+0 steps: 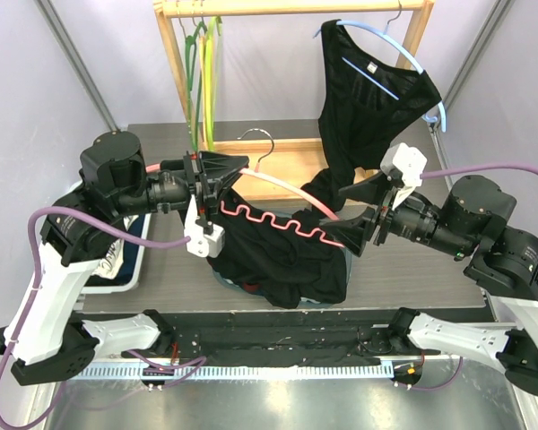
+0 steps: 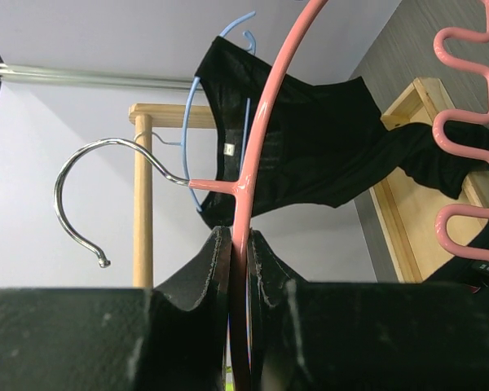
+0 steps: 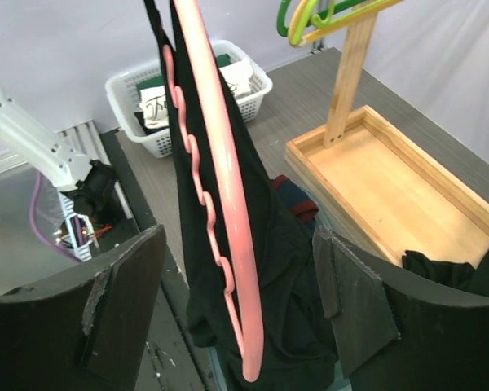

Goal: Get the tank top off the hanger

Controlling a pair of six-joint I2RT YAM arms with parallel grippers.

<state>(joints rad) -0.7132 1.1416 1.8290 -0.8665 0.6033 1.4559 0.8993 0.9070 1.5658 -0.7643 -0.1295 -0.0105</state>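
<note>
In the air, left: left fingers (image 2: 191, 281), clenched on the hanger (image 3: 216, 163) just below its neck.
In the air, right: right fingers (image 3: 122, 309), spread wide. The hanger's far arm and some black cloth sit between them, and the pink arm stands clear of both.
Hanger: pink, with a wavy lower bar, held tilted in the air between the two arms.
Tank top (image 1: 278, 255): black. Its upper part hangs from the hanger behind the wavy bar. Its lower part is heaped on the counter (image 1: 166, 287), partly over other clothes (image 3: 297, 204).
Basket (image 3: 134, 122): white, on the counter's left side beside the left arm, with clothes inside.
Rack (image 1: 278, 7): wooden, at the far side. Its tray base (image 1: 287, 157) rests on the counter.
Second top (image 1: 368, 98): black, on a blue hanger (image 1: 386, 40) at the right of the rack's rail. Its hem trails down toward the tray base.
Spare hangers (image 1: 202, 54): green and yellow, at the left of the rail.
</note>
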